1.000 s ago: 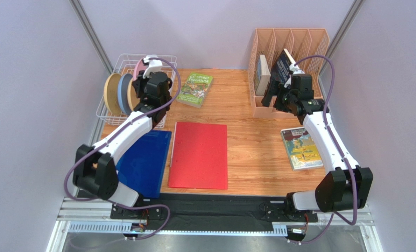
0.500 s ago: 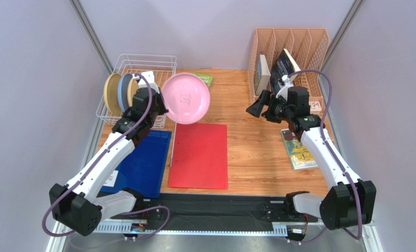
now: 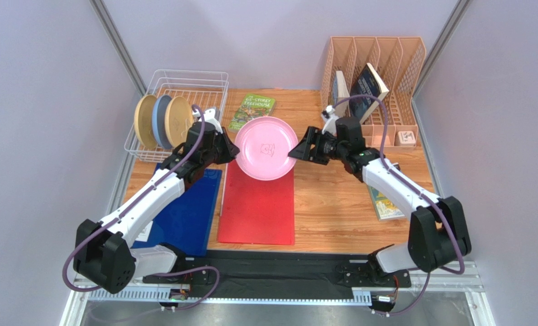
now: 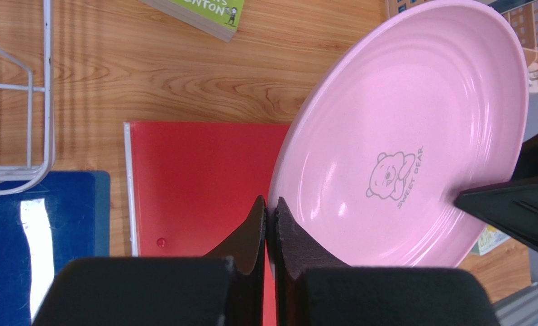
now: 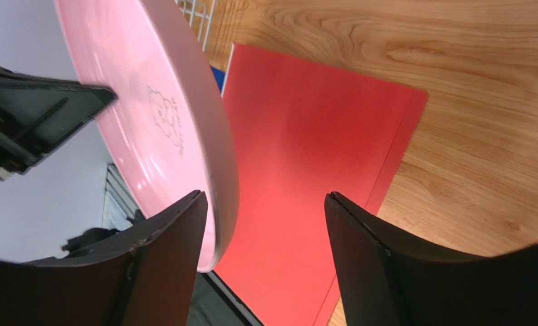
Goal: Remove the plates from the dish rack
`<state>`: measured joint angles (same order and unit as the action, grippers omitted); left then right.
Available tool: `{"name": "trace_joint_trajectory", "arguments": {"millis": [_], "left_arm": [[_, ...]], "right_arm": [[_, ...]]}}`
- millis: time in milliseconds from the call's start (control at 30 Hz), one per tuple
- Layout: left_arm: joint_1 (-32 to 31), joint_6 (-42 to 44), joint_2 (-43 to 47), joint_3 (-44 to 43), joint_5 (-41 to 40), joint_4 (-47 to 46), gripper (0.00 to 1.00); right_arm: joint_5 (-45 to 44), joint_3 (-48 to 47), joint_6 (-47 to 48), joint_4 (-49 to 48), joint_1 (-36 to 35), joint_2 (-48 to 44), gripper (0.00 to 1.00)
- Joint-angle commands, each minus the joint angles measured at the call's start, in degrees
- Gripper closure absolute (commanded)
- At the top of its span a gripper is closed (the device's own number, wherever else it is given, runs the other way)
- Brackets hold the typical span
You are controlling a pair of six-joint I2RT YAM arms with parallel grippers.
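Note:
The pink plate (image 3: 266, 148) hangs tilted above the table's middle, over the top of the red folder. My left gripper (image 3: 236, 151) is shut on its left rim; in the left wrist view the fingers (image 4: 270, 204) pinch the edge of the plate (image 4: 400, 136). At the plate's right edge my right gripper (image 3: 296, 151) stands open, and the rim (image 5: 220, 170) lies between its fingers, close to the left one (image 5: 176, 231). The white wire dish rack (image 3: 183, 80) at the back left holds three upright plates: tan (image 3: 144, 121), blue (image 3: 161, 121), tan (image 3: 178, 119).
A red folder (image 3: 258, 204) and a blue folder (image 3: 183, 210) lie flat below the plate. A green book (image 3: 252, 112) lies behind it. A peach organiser (image 3: 373, 68) with books stands at the back right. Another book (image 3: 386, 204) lies under the right arm.
My left arm lifted the pink plate out of the rack and carried it right, over the red folder. My right arm swung left from the organiser to the plate's rim, its jaws narrowing.

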<state>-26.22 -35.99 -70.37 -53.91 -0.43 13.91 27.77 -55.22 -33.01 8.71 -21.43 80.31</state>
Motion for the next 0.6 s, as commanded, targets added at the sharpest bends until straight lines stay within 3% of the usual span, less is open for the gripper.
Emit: {"name": "trace_joint_trajectory", "arguments": {"millis": [0,33,100,133,167,233,267,367,500,567], "left_arm": [[-0.3,-2.0,1.9,-0.1,1.8,-4.0,1.0],[-0.3,-2.0,2.2,0.4,1.8,-4.2,1.0],[-0.3,-2.1,2.7,1.6,2.4,-5.3,1.0],[-0.3,-2.2,2.8,1.9,2.4,-5.6,1.0],[-0.3,-2.1,2.8,2.2,2.2,-5.7,1.0],[-0.3,-2.1,2.7,2.3,2.1,-5.6,0.87],[-0.3,-1.8,2.5,2.4,1.7,-5.5,0.63],[-0.3,-0.4,3.0,2.4,-1.2,-3.2,0.24],[-0.3,3.8,6.0,2.8,-7.5,-0.5,0.04],[-0.3,6.8,7.8,2.8,-12.0,0.6,0.0]], "right_arm": [[1.1,-2.8,-0.6,-4.3,-2.1,3.3,0.48],[1.2,-2.8,-0.5,-4.8,-2.1,3.6,0.65],[2.5,-3.2,0.1,-4.1,-2.1,4.7,0.83],[2.6,-3.4,0.5,-3.7,-2.0,4.9,1.0],[2.9,-3.2,0.4,-3.6,-2.0,4.9,1.0],[2.3,-2.2,0.5,-3.1,-2.0,3.8,1.0],[-0.4,-2.0,0.4,-2.2,-2.0,3.2,1.0],[-7.3,-0.1,1.2,3.9,-1.1,-1.2,1.0],[-14.2,4.3,1.8,13.5,0.8,-8.0,1.0],[-18.0,6.1,1.5,16.5,2.3,-11.9,1.0]]}}
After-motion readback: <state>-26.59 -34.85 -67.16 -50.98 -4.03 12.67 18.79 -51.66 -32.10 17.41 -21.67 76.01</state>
